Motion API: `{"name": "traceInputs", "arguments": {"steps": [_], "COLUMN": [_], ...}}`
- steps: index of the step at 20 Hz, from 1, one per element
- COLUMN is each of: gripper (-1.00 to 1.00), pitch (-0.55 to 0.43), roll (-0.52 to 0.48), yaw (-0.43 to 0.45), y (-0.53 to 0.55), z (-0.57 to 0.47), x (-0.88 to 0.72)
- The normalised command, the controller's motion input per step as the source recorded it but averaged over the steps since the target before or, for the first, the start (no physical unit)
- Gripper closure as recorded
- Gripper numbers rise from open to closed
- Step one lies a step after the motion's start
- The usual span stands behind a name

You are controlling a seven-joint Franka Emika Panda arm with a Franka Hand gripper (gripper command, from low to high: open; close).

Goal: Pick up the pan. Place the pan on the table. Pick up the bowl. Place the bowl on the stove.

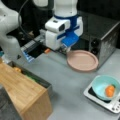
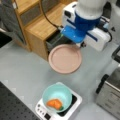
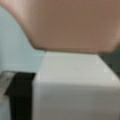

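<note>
step: bowl already on stove, my gripper (image 1: 67, 49) at the shallow dusty-pink round pan (image 1: 82, 60), its 10 o'clock rim | grip: pinching | pan is held above grey matte table (image 1: 67, 82) | light teal bowl (image 1: 105, 87) rests on white square stove (image 1: 110, 102) | next move calls for: a steady carry, judged

Both front views look down from neighbouring sides at the same grey table (image 1: 67, 85), sharing the pan (image 1: 82, 60), the bowl (image 2: 57, 96) on the stove (image 2: 75, 105) and the wooden counter (image 1: 22, 90), while the wrist view sits very close above the pan (image 3: 72, 25).
</note>
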Motion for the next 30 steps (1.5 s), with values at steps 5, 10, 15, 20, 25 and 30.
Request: {"name": "traceInputs", "arguments": {"steps": [5,10,15,20,25,30], "gripper": [1.0,1.0,1.0,1.0,1.0,1.0], "pitch": [0.213,0.197,0.181,0.186,0.191,0.148], "roll": [0.114,0.118,0.108,0.081,0.054,0.042], "yaw": [-0.027,0.054,0.114,0.116,0.071,0.033], "y": [-0.12,-0.21,-0.43,-0.46,-0.28,-0.2], "z": [0.21,0.17,0.31,0.32,0.24,0.16], "x": [0.31,0.38,0.63,0.72,0.58,0.44]}}
